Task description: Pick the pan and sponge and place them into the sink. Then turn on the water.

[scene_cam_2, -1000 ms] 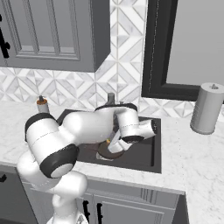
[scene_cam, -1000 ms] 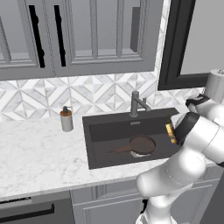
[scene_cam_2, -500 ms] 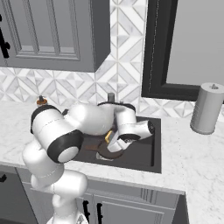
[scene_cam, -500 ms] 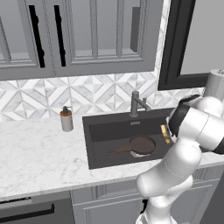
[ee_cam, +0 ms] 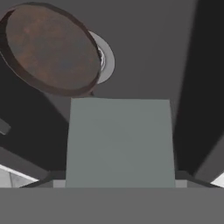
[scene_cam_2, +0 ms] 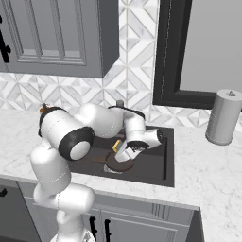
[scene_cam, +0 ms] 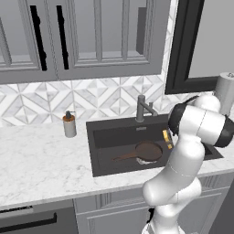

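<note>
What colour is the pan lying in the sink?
The pan is dark brown with a rusty tint, clearest in the hand view.

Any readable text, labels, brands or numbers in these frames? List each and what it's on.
None: no words, brands, numbers or signs can be read in any view.
Soap dispenser: no label visible.
Paper towel roll: plain.
Sponge, held over the sink: no print.
Pan: bare brown surface.
Faucet: no marking visible.
</note>
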